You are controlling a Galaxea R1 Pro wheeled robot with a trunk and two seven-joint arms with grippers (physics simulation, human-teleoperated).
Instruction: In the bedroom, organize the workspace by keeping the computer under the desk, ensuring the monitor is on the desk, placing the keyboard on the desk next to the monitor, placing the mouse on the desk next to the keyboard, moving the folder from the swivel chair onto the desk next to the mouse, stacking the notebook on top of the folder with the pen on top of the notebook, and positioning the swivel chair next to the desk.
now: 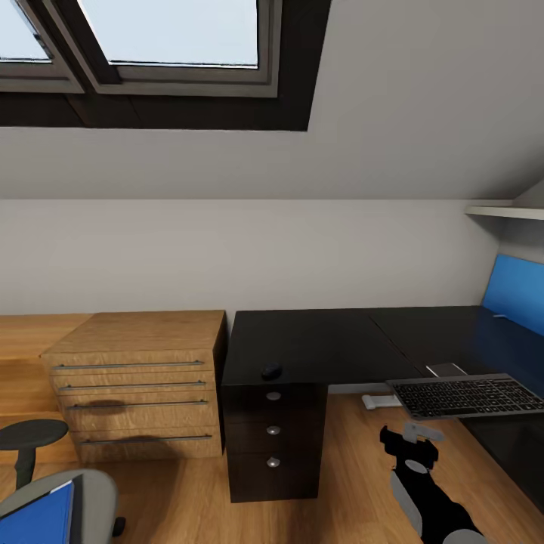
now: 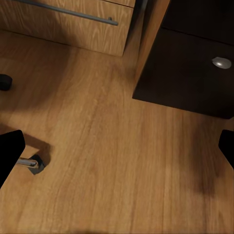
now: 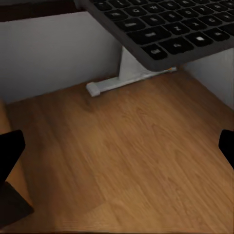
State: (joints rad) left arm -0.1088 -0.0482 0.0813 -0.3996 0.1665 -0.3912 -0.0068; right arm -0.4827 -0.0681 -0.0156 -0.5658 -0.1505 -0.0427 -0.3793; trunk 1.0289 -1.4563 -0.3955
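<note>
The black L-shaped desk (image 1: 317, 340) stands against the far wall. A small dark mouse (image 1: 271, 371) lies near its front edge, above the drawer unit (image 1: 273, 438). The dark keyboard (image 1: 468, 395) rests on the right wing, its front sticking out past the edge; its keys show in the right wrist view (image 3: 165, 24). At the bottom left the blue folder (image 1: 38, 517) lies on the grey swivel chair (image 1: 102, 487). My right gripper (image 1: 412, 438) hangs open below the keyboard, over the floor (image 3: 117, 151). My left gripper (image 2: 117, 151) is open over bare floor beside the drawer unit (image 2: 195, 73).
A light wooden dresser (image 1: 140, 385) with bar handles stands left of the desk. A blue panel (image 1: 517, 291) leans at the desk's far right under a white shelf (image 1: 502, 211). A white foot-like piece (image 1: 381, 400) lies on the floor under the desk. A chair castor (image 2: 34, 163) is near my left gripper.
</note>
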